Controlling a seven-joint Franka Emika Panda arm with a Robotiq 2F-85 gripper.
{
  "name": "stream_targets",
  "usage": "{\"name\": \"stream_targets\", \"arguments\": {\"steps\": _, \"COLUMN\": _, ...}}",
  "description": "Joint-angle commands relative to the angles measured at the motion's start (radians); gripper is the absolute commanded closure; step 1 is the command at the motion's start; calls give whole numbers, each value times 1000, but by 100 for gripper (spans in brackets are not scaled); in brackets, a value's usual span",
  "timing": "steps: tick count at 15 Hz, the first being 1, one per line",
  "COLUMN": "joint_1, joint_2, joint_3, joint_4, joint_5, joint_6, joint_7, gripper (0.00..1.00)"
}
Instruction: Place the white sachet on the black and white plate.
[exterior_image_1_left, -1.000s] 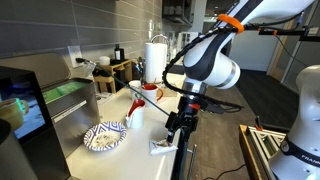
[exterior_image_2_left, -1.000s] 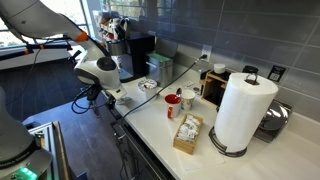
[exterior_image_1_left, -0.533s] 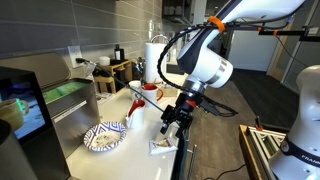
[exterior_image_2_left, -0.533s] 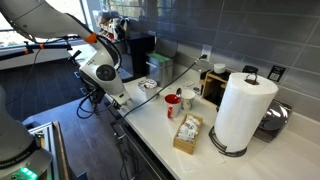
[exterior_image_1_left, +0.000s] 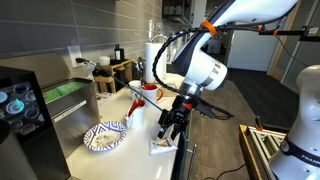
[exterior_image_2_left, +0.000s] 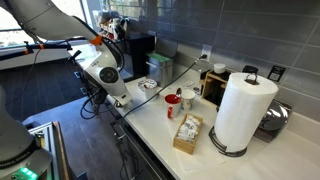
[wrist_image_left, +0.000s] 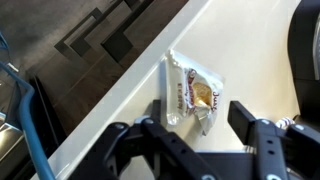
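White sachet (wrist_image_left: 193, 95) lies on counter (wrist_image_left: 240, 40), outside black and white plate (exterior_image_1_left: 103, 137).

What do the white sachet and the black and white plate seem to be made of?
The white sachet looks like thin plastic or foil-lined film with a slight gloss: its surface is wrinkled, and a flat sealed strip runs along one edge. The black and white plate seems to be glazed ceramic, judging by its rigid shallow shape and painted pattern, though melamine is possible at this distance.
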Motion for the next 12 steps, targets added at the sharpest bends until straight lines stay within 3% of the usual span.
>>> {"name": "stream_targets", "arguments": {"steps": 1, "joint_1": 0, "joint_2": 37, "joint_3": 4, "joint_4": 26, "joint_5": 38, "joint_6": -18, "joint_7": -33, "gripper": 62}}
{"name": "stream_targets", "arguments": {"steps": 6, "joint_1": -3, "joint_2": 49, "joint_3": 5, "joint_4": 36, "joint_5": 30, "joint_6": -24, "joint_7": -27, "gripper": 99}}
{"name": "stream_targets", "arguments": {"steps": 12, "joint_1": -8, "joint_2": 5, "joint_3": 1, "joint_4": 9, "joint_5": 17, "joint_6": -64, "joint_7": -34, "gripper": 99}}
